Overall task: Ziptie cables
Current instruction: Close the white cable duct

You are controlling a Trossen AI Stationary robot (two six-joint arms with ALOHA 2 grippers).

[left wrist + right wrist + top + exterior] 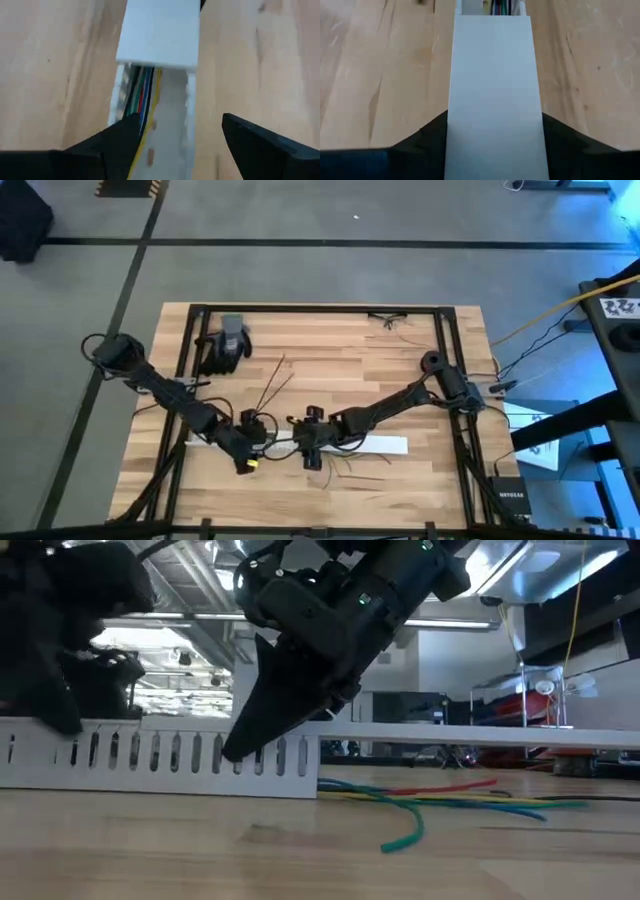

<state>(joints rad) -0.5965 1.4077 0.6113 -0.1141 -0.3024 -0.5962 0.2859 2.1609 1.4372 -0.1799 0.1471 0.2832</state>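
The wooden surface carries a long white slotted duct near its front edge, which serves as the landmark here; a flat white cover sits on the duct, leaving one end of the channel uncovered; the right claw straddles the covered stretch, its fingers pressed against both sides of the cover, so it pinches the cover; the left claw hangs spread over the open end of the duct, gripping nothing; the cables, coloured strands of green, red, blue and yellow, run inside the channel along one wall and pass under the cover, and more strands spill out of the duct's other end onto the wood in the low view; a dark glove lies well behind the duct. The risk, as I judge it, is a strand riding up over the slotted wall and getting nipped as the cover seats, or the duct skidding if either claw pushes off-centre. No brand, label or writing is readable on anything but the black box at the lower right of the high view, marked NETGEAR.
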